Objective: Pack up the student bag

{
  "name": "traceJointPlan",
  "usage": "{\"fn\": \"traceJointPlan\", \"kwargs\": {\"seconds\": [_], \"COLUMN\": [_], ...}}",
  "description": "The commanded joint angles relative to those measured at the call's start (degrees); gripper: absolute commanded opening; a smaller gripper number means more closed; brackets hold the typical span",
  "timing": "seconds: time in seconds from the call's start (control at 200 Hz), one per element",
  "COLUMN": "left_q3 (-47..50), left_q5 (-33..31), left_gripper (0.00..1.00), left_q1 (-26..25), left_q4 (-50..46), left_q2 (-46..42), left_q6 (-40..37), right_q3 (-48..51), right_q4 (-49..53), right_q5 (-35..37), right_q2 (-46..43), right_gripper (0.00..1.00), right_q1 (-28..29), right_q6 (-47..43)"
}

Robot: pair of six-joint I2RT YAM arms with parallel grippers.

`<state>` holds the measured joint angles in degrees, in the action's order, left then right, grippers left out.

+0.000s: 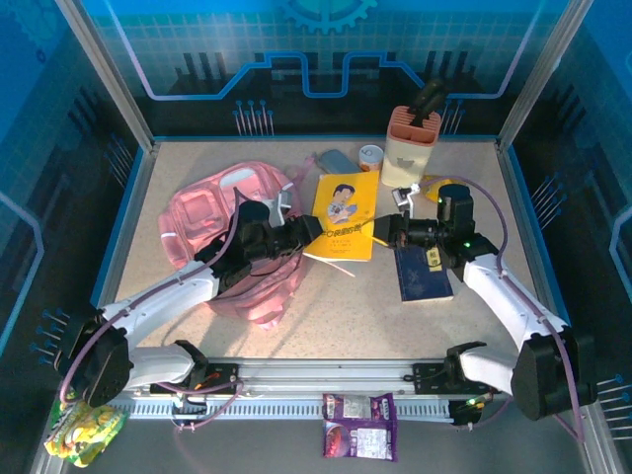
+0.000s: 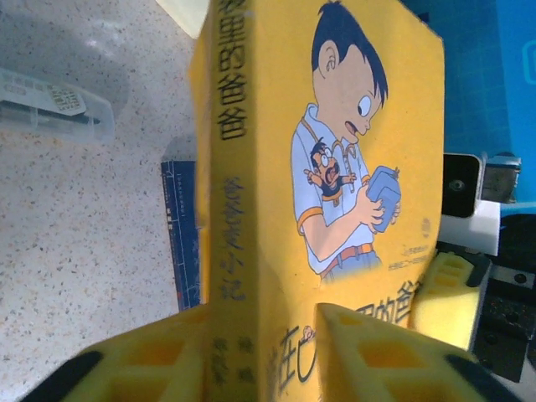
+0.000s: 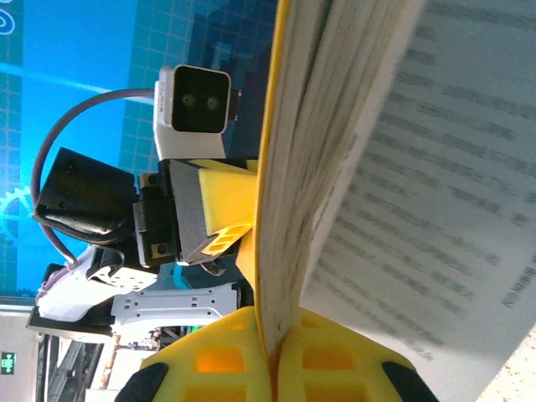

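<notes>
Yellow book (image 1: 344, 212) held up just right of the student bag (image 1: 202, 212) — left gripper (image 1: 310, 229) clamped on its bag-side edge, right gripper (image 1: 383, 232) pinching the far cover — probably a handover before bagging.

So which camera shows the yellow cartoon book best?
The left wrist view: the yellow book shows its cartoon cover and spine up close. The top external view has it small; the right wrist view catches page edges.

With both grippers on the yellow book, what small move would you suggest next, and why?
Probably open the right gripper. It and the left gripper both pinch the yellow book, the left across its spine, and the student bag lies beside the left arm, which could carry it over.
</notes>
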<state>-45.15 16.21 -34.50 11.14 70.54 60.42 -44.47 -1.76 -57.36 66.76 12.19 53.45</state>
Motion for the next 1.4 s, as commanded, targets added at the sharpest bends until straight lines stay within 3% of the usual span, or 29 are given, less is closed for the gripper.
{"fn": "traceJointPlan", "kwargs": {"seconds": [0.0, 0.15, 0.245, 0.34, 0.39, 0.63, 0.815, 0.965, 1.05, 1.126, 1.281, 1.396], "left_q3": [-0.33, -0.95, -1.33, -2.34, -2.69, -2.67, -2.35, -1.84, -1.66, -1.85, -0.68, -0.11], "left_q5": [2.91, 1.77, 0.83, 0.16, -0.11, -0.69, -1.31, -2.76, -4.27, -5.83, -7.24, -6.72], "left_gripper": [0.23, 0.10, 0.05, 0.00, 0.00, 0.00, 0.00, 0.00, 0.00, 0.00, 0.00, 0.00], "left_q1": [-0.63, -0.59, -0.61, -0.65, -0.64, -1.57, -3.20, -3.20, -3.19, -3.04, -3.07, -3.08], "left_q4": [6.46, 5.33, 5.32, 6.02, 6.74, 14.81, 21.22, 17.13, 11.29, 5.90, 2.02, 2.92], "left_q2": [-1.40, -1.47, -1.62, -1.72, -1.80, -0.11, 2.08, 1.88, -0.01, -1.20, -2.68, -2.66], "left_q6": [0.58, -0.01, 0.28, 0.66, 1.04, 5.51, 6.72, 4.97, 2.92, 0.93, -0.04, 0.32], "right_q3": [-0.09, -0.89, -1.59, -1.52, -1.76, -1.77, 0.36, 5.25, 6.00, 5.59, 1.44, 0.66], "right_q4": [1.68, 5.92, 10.62, 13.90, 16.21, 17.58, 6.04, -25.67, -34.07, -31.66, -9.48, -9.04], "right_q5": [-0.70, -0.18, 1.31, 2.97, 3.78, 3.87, 0.43, -3.33, -4.24, -4.12, -0.95, -0.64], "right_q2": [0.63, 0.70, 0.14, -0.33, -0.17, 2.17, 4.43, 4.15, 4.09, 3.02, 0.01, 0.28], "right_gripper": [0.00, 0.01, 0.25, 0.59, 0.72, 0.98, 1.00, 0.95, 0.86, 0.77, 0.62, 0.49], "right_q1": [-0.21, -0.32, -0.60, -1.57, -2.11, -1.56, 0.69, 1.07, 0.93, 0.58, 0.32, 0.37], "right_q6": [-4.01, -7.17, -9.47, -9.51, -9.65, -8.36, 0.30, 20.00, 25.85, 24.45, 9.89, 9.36]}}
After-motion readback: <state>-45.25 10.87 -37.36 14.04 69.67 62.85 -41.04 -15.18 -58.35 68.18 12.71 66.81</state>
